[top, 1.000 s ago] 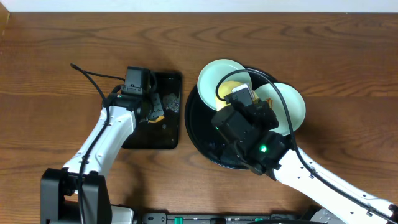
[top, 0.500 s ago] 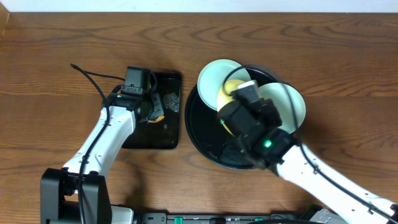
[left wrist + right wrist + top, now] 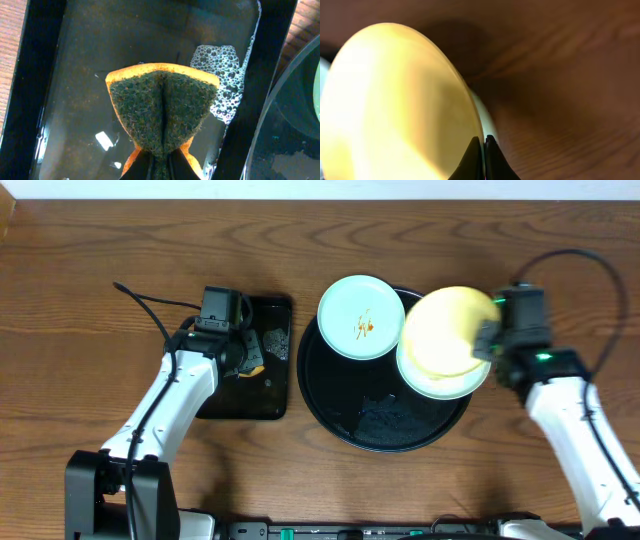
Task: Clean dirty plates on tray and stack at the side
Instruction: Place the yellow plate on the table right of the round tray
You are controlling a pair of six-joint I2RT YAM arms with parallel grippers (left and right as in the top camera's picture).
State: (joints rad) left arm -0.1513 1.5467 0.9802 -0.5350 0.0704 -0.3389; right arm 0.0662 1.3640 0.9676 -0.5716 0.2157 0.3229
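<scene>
The yellow plate (image 3: 440, 330) hangs tilted over the right side of the tray (image 3: 330, 405), just above a mint plate (image 3: 450, 388) lying there. The right jaws are clenched on its right rim, as the right wrist view shows at the plate's thin edge (image 3: 395, 100). Its broad face looks up and somewhat toward the left. Being round, it has no long axis; its line of tilt runs from the pinched rim across to the free edge, roughly right to left. A second mint plate (image 3: 345, 345), smeared orange, sits at the tray's upper left. The left jaws are clenched on a folded sponge (image 3: 162, 107) over a small tray (image 3: 45, 75) of soapy water. The step appears to be carrying the yellow plate off the tray to the right. To do it well, carry it clear of the tray, and set it down gently on the table. Keep the free edge clear of the mint plate, since a push there could lever it loose.
</scene>
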